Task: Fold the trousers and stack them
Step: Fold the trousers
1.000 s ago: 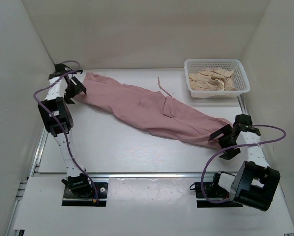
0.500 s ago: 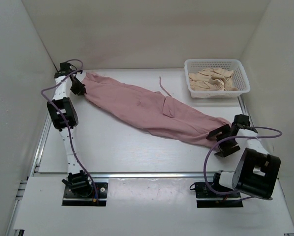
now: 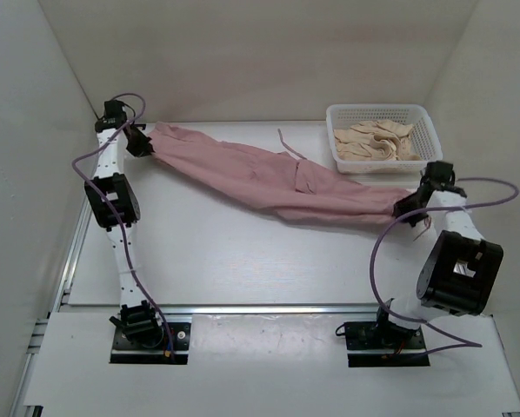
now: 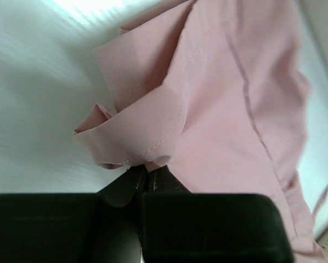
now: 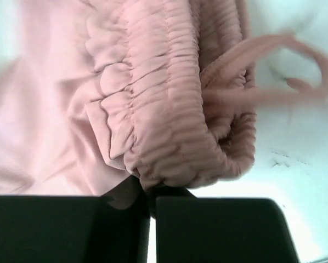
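Observation:
The dusty-pink trousers (image 3: pixel 269 178) lie stretched in a long band across the table, from back left to mid right. My left gripper (image 3: pixel 143 144) is shut on the leg end near the back left corner; in the left wrist view the jaws (image 4: pixel 145 171) pinch a folded hem of the trousers (image 4: pixel 219 109). My right gripper (image 3: pixel 408 207) is shut on the other end. In the right wrist view its jaws (image 5: pixel 150 189) clamp the gathered elastic waist (image 5: pixel 164 126), with the drawstring (image 5: pixel 263 71) trailing to the right.
A white basket (image 3: pixel 377 108) holding beige cloth garments (image 3: pixel 377 141) stands at the back right, just behind my right gripper. White walls close in the table on the left, back and right. A loose drawstring end (image 3: pixel 286 142) sticks up behind the trousers.
Both grippers have gone from open to shut on the trousers' ends. The right gripper moved back toward the basket, pulling the cloth taut; the left shifted slightly back.

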`<action>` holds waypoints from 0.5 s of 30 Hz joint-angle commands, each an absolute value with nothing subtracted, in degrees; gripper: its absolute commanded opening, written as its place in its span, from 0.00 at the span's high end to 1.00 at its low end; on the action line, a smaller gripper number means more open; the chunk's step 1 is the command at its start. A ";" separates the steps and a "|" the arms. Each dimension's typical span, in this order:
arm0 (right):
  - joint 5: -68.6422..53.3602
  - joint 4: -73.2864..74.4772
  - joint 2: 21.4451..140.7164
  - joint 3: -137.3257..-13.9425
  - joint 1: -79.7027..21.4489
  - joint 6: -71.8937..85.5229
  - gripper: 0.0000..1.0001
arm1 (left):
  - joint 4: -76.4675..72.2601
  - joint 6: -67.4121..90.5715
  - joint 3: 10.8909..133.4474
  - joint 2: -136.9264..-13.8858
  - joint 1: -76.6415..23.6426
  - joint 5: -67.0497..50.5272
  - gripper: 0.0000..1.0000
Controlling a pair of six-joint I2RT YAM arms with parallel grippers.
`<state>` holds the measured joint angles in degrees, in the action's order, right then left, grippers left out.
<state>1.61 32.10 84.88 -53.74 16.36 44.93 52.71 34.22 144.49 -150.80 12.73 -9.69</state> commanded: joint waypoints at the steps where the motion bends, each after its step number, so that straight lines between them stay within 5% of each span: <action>1: 7.11 34.71 84.55 -67.27 16.44 40.09 1.00 | 50.89 35.86 148.10 -139.50 13.01 -7.56 0.90; 5: 8.52 37.97 83.85 -75.13 16.44 37.89 1.00 | 50.89 35.86 145.21 -132.73 16.16 -7.56 0.90; 11: 9.14 38.67 78.93 -68.92 16.44 39.02 1.00 | 50.89 34.28 131.95 -121.92 19.33 -5.81 0.90; 15: 9.93 40.87 74.29 -60.84 18.36 41.04 1.00 | 50.89 34.28 108.19 -111.56 21.70 -1.51 0.90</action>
